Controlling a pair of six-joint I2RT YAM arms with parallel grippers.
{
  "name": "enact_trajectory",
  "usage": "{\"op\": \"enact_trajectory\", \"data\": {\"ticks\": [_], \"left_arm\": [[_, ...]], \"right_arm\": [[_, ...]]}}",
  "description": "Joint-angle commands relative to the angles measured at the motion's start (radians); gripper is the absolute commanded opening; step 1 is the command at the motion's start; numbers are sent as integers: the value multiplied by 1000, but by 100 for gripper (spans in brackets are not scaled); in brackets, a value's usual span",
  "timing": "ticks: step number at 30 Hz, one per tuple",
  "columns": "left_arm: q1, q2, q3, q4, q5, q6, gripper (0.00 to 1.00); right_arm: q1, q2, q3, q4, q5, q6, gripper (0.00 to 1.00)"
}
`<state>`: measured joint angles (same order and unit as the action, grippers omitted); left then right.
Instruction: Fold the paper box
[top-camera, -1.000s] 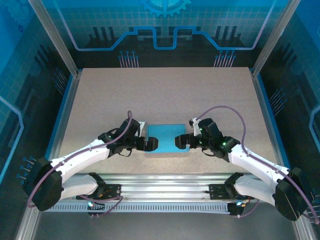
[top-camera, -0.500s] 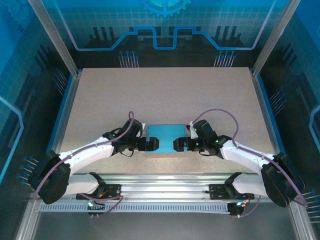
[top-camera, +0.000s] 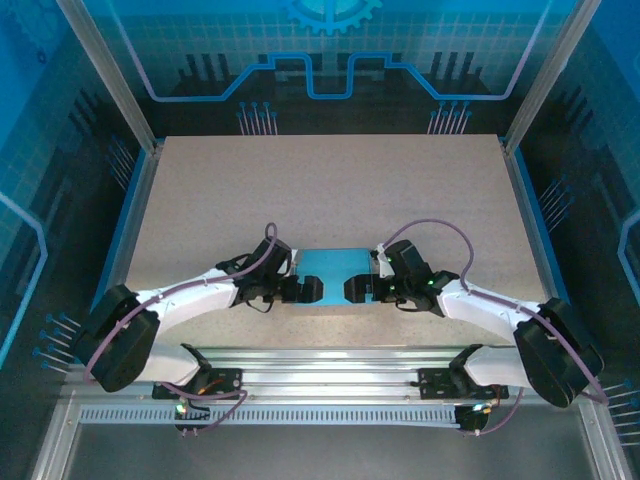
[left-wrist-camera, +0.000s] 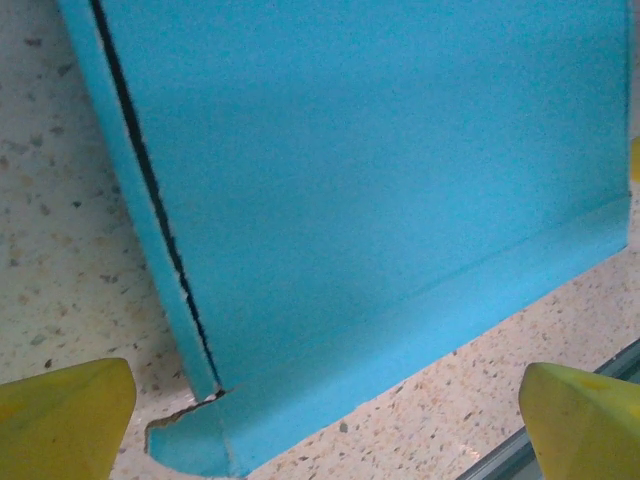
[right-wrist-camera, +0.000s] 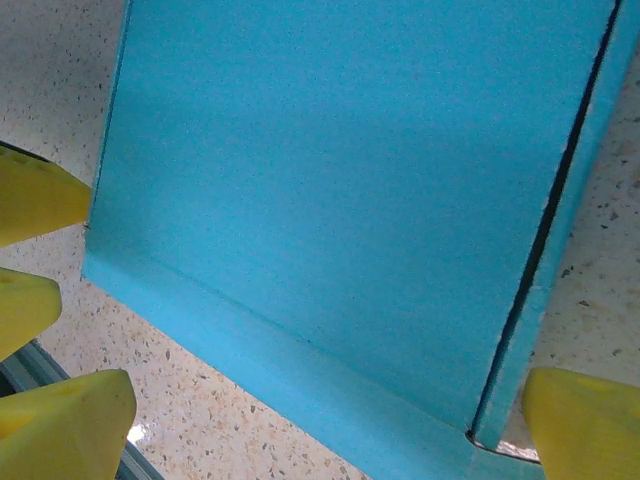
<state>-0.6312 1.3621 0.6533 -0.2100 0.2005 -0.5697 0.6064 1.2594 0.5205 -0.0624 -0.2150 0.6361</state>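
The paper box (top-camera: 332, 266) lies flat on the table near the front edge, bright blue side up, its flaps folded in. My left gripper (top-camera: 308, 290) hovers at its near left corner and my right gripper (top-camera: 356, 289) at its near right corner, facing each other. In the left wrist view the box (left-wrist-camera: 380, 180) spreads above the open left gripper (left-wrist-camera: 320, 430), with a slit and folded side strip on the left. In the right wrist view the box (right-wrist-camera: 340, 180) lies ahead of the open right gripper (right-wrist-camera: 325, 430). Nothing sits between either pair of yellow fingertips (right-wrist-camera: 585, 425).
The speckled table (top-camera: 330, 190) stretches bare behind the box. A metal rail (top-camera: 330, 355) runs along the front edge just below the grippers. The left gripper's yellow fingers (right-wrist-camera: 30, 205) show at the left edge of the right wrist view.
Both arms have stretched lower and drawn in towards the box, so the grippers stand a little closer together over its near edge. The box has not moved.
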Motion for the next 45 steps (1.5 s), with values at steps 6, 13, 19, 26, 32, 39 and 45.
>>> {"op": "enact_trajectory", "data": {"ticks": [6, 13, 19, 26, 32, 39, 45], "left_arm": [[5, 38, 51, 32, -1, 45, 99], [6, 70, 69, 38, -27, 56, 99], [13, 86, 73, 43, -38, 57, 99], [23, 85, 72, 56, -33, 57, 99], [24, 100, 80, 61, -17, 57, 100], [28, 106, 78, 70, -15, 57, 99], [34, 103, 70, 89, 0, 55, 99]], "right_arm": [[-14, 30, -2, 34, -1, -7, 100], [-22, 41, 8, 46, 13, -31, 100], [-33, 54, 24, 48, 11, -48, 100], [-37, 69, 32, 58, 12, -53, 100], [-38, 67, 36, 61, 14, -58, 100], [-39, 74, 41, 70, 6, -65, 100], [-39, 80, 34, 85, -7, -65, 99]]}}
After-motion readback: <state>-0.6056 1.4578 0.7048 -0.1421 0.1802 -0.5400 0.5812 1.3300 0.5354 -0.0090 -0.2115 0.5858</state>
